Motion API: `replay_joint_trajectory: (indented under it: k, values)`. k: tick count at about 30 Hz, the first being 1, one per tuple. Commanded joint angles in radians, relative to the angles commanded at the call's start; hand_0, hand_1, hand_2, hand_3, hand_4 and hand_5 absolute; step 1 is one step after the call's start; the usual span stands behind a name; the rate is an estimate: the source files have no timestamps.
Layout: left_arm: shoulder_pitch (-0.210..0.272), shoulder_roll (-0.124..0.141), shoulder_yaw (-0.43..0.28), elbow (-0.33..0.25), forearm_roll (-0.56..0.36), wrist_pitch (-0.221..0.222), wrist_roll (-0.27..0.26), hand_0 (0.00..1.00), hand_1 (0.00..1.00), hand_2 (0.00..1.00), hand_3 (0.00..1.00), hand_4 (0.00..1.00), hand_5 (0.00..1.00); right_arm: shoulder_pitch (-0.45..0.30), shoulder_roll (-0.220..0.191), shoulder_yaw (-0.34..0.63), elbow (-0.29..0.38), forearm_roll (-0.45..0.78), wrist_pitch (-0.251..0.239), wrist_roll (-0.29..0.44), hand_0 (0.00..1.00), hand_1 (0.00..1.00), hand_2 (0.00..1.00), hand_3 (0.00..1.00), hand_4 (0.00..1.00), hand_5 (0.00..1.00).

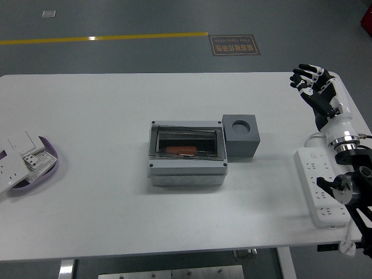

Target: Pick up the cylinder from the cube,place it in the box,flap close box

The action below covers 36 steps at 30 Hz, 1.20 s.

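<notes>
A grey box stands at the table's middle with its clear flap lid down. An orange-red cylinder lies inside it, seen through the lid. A dark grey cube with an empty round hole on top touches the box's right side. My right hand is raised over the table's far right edge, fingers spread and holding nothing, well away from the cube. My left arm is out of view.
A white power strip lies at the right edge under my right forearm. A purple dish with white switch plates sits at the left edge.
</notes>
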Motion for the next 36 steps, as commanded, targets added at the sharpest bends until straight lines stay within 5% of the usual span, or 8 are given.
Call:
replay_joint_trajectory:
  k: [36]
  values:
    - [-0.022, 0.006, -0.002, -0.001, 0.000, -0.004, -0.001, 0.593, 0.628, 0.620, 0.638, 0.699, 0.216, -0.017, 0.011, 0.013, -0.022, 0.005, -0.004, 0.005, 0.674, 0.622, 0.609, 0.571, 0.720, 0.147]
